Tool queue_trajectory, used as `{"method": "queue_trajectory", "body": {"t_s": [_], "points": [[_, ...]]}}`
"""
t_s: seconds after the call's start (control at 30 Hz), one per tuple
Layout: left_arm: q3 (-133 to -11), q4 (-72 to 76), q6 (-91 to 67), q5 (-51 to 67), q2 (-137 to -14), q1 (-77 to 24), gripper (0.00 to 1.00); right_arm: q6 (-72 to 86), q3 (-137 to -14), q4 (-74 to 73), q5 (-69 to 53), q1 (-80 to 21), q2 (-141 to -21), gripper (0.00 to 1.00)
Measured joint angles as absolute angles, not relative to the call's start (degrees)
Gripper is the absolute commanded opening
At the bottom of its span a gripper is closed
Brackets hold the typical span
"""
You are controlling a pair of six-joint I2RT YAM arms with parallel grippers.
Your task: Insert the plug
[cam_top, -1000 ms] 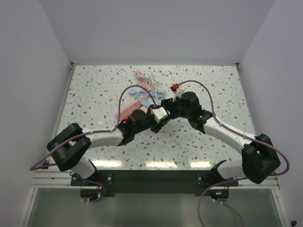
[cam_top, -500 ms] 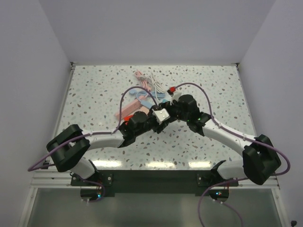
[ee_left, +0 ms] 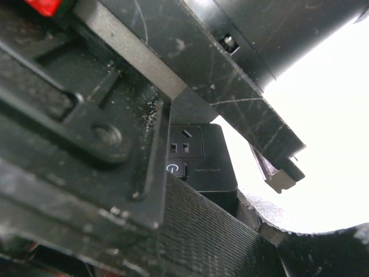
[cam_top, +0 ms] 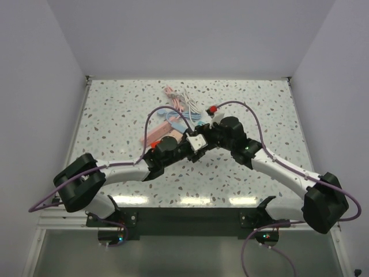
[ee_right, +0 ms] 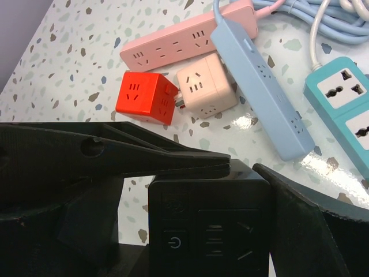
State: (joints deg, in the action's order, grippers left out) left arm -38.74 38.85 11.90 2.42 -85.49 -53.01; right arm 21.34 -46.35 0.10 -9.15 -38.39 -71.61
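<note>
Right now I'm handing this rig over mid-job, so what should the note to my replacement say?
Right gripper: open around the black cube socket, held off the table.
Left gripper: close against the cube, grip unclear.
White block sits between the two grippers; whether it is the plug, I cannot tell.
Done: cube picked up.
Left: insert the plug; the cube's visible outlets are empty.
</note>
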Motion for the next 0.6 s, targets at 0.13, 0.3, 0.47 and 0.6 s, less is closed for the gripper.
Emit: {"method": "queue_trajectory", "body": {"t_s": [0.13,0.3,0.47,0.6], "points": [[-38.76,38.79,12.64,2.72,-85.49,-53.28,0.00,21.39,-45.65,-0.01,-8.93,-38.50,-70.76,0.97],[-38.89,39.00,13.10,2.87,-85.49,-53.69,0.00,21.39,-45.19,-0.64,-8.38,-38.63,-68.77,0.87],[-39.09,38.30,13.19,3.62,-85.27,-53.76,0.09,20.23,-44.62,-1.52,-6.57,-38.00,-68.20,0.41],[-38.98,37.93,13.04,4.27,-84.99,-53.76,0.25,20.29,-44.58,-1.89,-7.09,-37.63,-68.20,0.04]]}}
